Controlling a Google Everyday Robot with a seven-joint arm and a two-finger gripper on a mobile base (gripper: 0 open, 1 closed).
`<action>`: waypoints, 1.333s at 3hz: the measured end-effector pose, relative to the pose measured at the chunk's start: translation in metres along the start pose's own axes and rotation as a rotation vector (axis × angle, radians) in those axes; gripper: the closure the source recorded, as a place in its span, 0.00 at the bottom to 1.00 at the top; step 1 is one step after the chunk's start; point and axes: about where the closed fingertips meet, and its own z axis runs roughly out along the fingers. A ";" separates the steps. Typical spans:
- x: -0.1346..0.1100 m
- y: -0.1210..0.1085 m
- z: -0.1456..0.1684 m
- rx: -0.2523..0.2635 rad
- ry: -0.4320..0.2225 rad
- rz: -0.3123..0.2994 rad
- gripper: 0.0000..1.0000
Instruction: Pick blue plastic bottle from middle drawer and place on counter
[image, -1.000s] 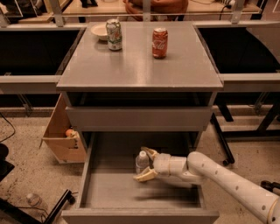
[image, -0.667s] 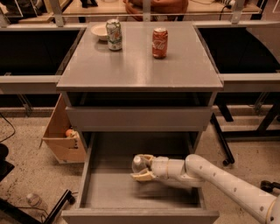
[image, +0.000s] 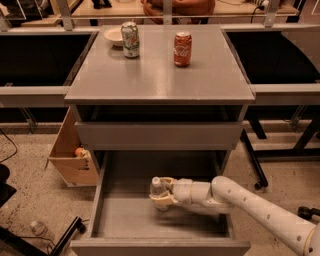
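Note:
The blue plastic bottle (image: 156, 185), clear with a white cap, stands in the open middle drawer (image: 130, 217) near its centre. My gripper (image: 161, 191) reaches in from the right on a white arm, low inside the drawer. Its cream fingers (image: 160, 200) are closed around the bottle's body. The bottle's base shows below the fingers. The grey counter (image: 160, 75) lies above, well clear of the arm.
On the counter stand a red soda can (image: 182, 49), a green-and-white soda can (image: 130, 39) and a white bowl (image: 114, 36). A closed drawer face (image: 159, 135) overhangs the open drawer. A cardboard box (image: 70, 157) sits on the floor at left.
The gripper and the bottle have shifted a little to the left inside the drawer, with the fingers closing in around the bottle.

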 end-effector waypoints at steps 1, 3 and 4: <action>0.000 0.000 0.000 0.000 0.000 0.000 1.00; -0.116 0.024 -0.061 -0.047 -0.080 -0.005 1.00; -0.208 0.018 -0.120 -0.001 -0.105 0.011 1.00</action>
